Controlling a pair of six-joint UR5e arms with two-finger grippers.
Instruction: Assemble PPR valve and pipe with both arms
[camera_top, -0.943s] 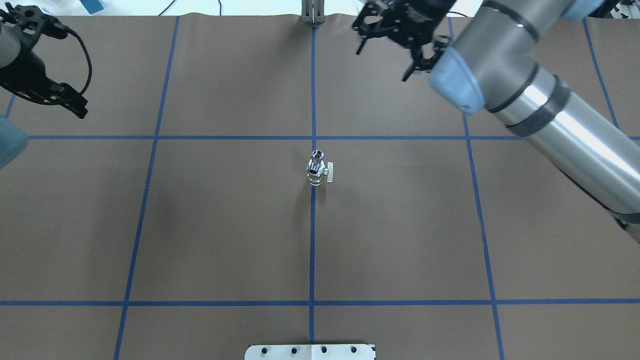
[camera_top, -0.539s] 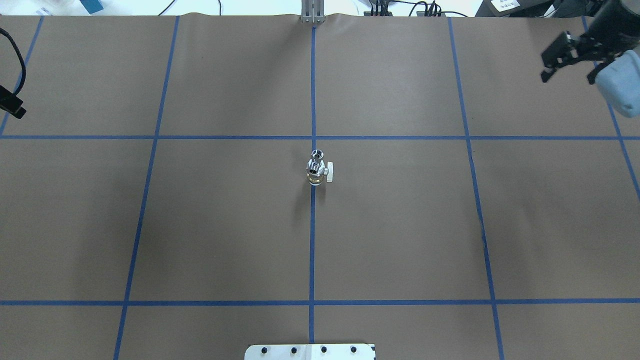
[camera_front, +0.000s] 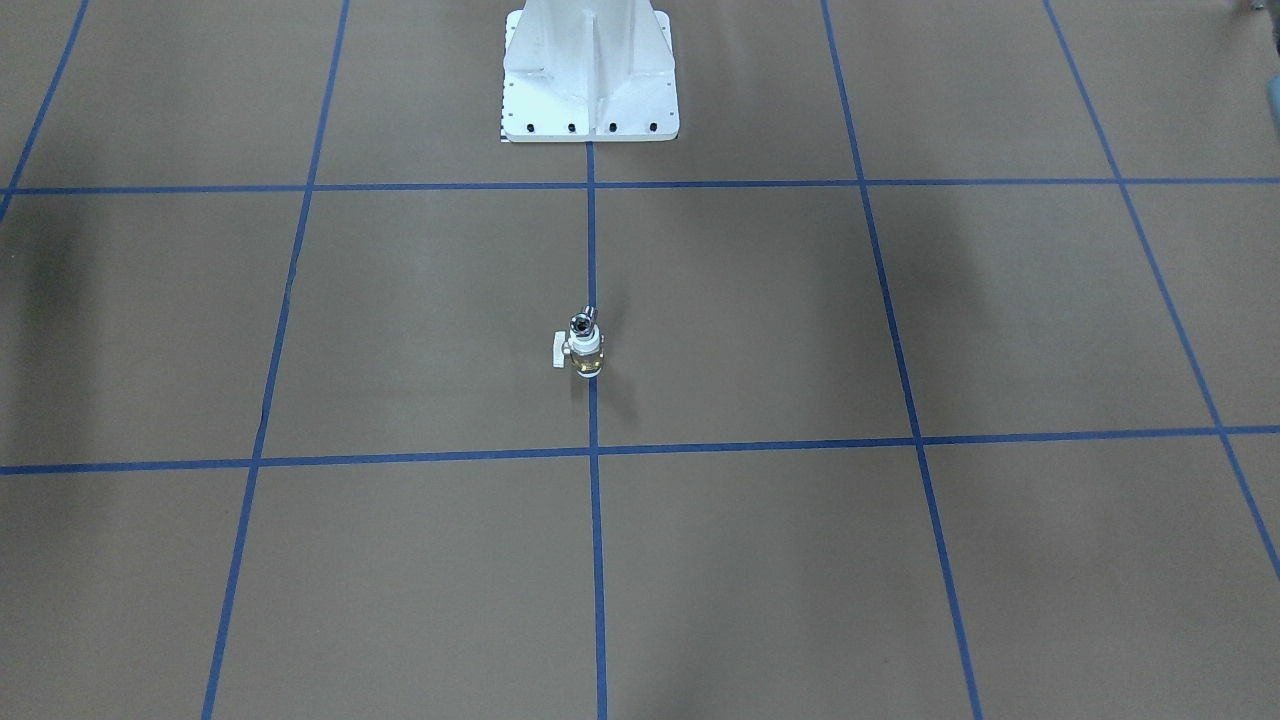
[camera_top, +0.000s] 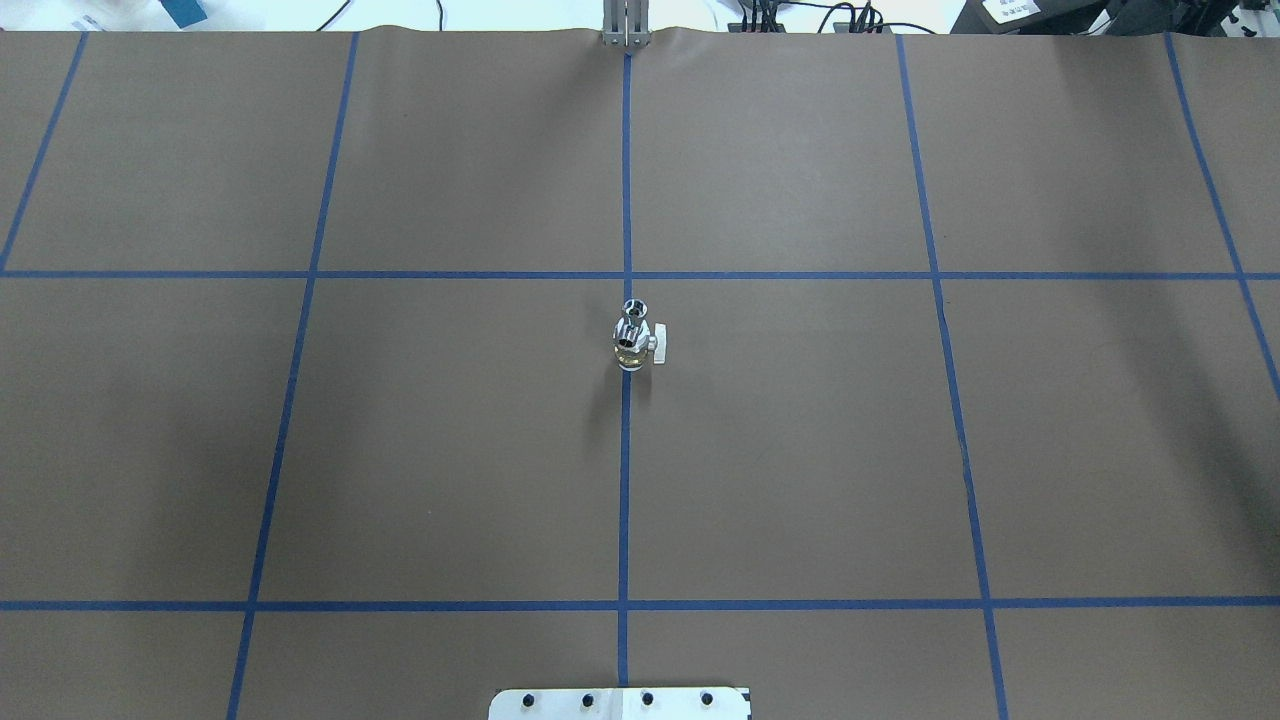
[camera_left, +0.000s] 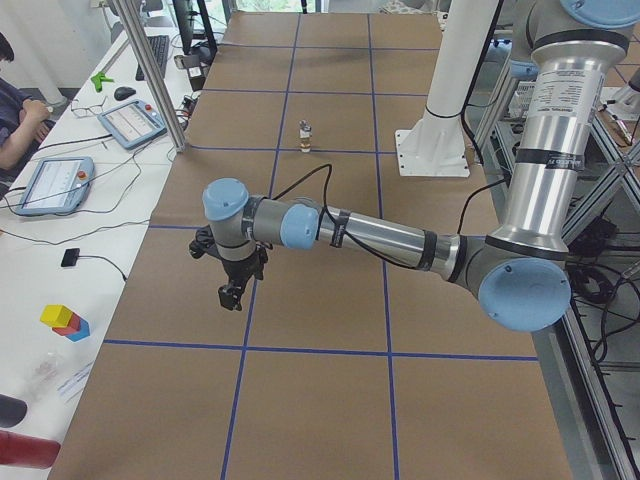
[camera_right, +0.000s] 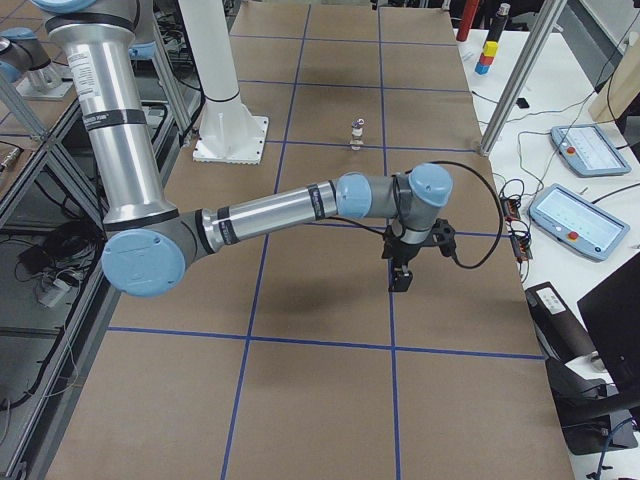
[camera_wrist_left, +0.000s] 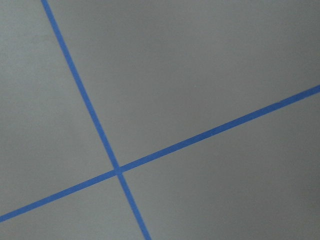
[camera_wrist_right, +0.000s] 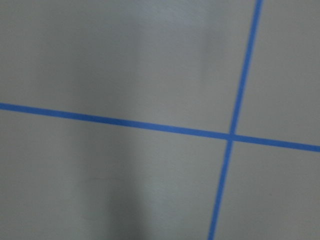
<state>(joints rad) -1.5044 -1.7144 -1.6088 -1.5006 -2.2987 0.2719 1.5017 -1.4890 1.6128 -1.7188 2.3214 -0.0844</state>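
Observation:
The PPR valve (camera_top: 632, 352), white-ended with a brass middle and a white side tab, stands upright on the table's centre line. The shiny silver pipe (camera_top: 634, 312) sticks up out of its top end. The same pair shows as valve (camera_front: 587, 358) and pipe (camera_front: 581, 323) in the front-facing view, and small and far in both side views. Neither gripper touches them. My left gripper (camera_left: 231, 296) hangs over the mat far out on the left. My right gripper (camera_right: 400, 279) hangs far out on the right. I cannot tell whether either is open. Both wrist views show only mat and blue tape.
The white bolted pedestal (camera_front: 590, 80) stands at the robot's side of the mat. An aluminium post (camera_left: 150, 75) and tablets (camera_left: 132, 122) line the operators' bench, where a person (camera_left: 15, 115) sits. Coloured blocks (camera_left: 64, 320) lie there too.
Both arms have swung outward and left the overhead view, the left one off the left edge, the right one off the right edge. The valve and pipe have not moved.

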